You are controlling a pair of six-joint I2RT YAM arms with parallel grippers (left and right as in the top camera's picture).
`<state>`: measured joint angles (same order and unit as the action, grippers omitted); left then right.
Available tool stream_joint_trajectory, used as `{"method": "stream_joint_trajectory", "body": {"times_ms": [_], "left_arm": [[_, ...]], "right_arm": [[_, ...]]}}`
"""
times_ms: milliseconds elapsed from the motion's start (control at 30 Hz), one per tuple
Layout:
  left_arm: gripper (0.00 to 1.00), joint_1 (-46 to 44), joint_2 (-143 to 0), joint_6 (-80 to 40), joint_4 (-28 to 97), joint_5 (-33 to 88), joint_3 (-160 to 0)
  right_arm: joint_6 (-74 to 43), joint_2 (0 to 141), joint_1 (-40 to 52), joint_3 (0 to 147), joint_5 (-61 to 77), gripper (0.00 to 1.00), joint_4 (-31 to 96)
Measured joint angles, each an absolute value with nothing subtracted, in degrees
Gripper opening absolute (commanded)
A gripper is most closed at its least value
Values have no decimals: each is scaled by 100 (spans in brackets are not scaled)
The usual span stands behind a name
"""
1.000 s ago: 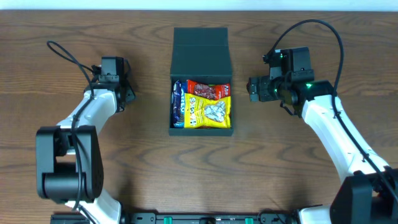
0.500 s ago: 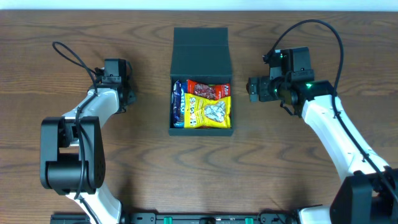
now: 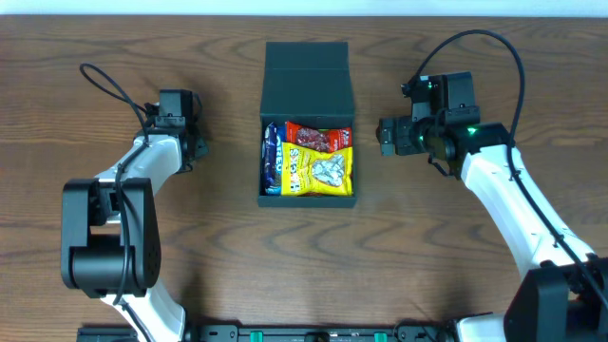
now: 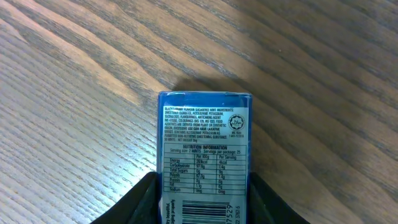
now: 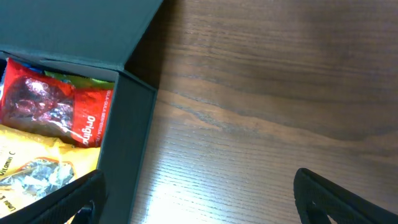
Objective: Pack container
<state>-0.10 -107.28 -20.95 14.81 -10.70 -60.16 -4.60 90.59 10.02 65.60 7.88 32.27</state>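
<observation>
Now the left gripper (image 4: 202, 208) clamps a blue mint packet (image 4: 204, 143), likely bound for the open container (image 3: 307, 76); the right gripper (image 5: 198, 196) hovers beside it, spread wide.

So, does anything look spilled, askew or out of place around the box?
Nothing is spilled or damaged. The packets in the box lie flat and the lid is open. Only one blue packet is outside it, between the fingers of the left gripper, left of the box.
</observation>
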Motion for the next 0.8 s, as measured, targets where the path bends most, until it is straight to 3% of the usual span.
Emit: {"method": "stream_joint_trajectory", "body": {"times_ms": [633, 800], "left_arm": [[31, -45, -8580, -2071, 1612, -591, -6016], [32, -661, -8582, -1931, 1553, -340, -6016]], "right_arm": [[-458, 9059, 1002, 6560, 788, 96, 3170], [-460, 9059, 875, 6560, 792, 96, 3173]]}}
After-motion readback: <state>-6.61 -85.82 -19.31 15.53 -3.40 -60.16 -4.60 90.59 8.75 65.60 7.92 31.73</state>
